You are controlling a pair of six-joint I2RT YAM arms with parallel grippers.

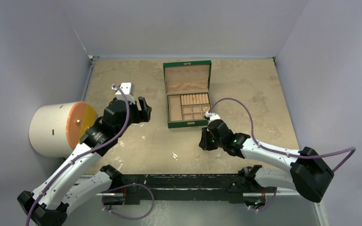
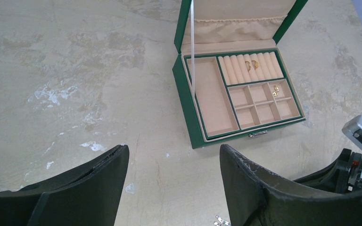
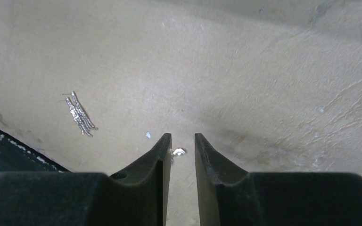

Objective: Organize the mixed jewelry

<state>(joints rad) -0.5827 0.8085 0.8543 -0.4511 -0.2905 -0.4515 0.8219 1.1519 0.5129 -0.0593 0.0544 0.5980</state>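
The open green box [image 1: 187, 123] stands at mid-table. Gold rings [image 2: 252, 65] sit in its ring rolls and a gold piece [image 2: 275, 89] lies in a small compartment. A glittery silver cluster [image 3: 80, 114] lies loose on the table; it also shows in the top view [image 1: 174, 156]. A tiny silver piece [image 3: 179, 151] lies on the table between my right gripper's tips. My right gripper [image 3: 183, 137] is low over the table in front of the box, jaws narrowly apart, not closed on the piece. My left gripper [image 2: 174, 150] is wide open and empty, left of the box.
A white cylinder with an orange face [image 1: 59, 128] lies at the left wall. The box lid [image 1: 187, 77] stands open towards the back. Grey walls enclose the table. The right arm [image 2: 358, 155] shows at the edge of the left wrist view.
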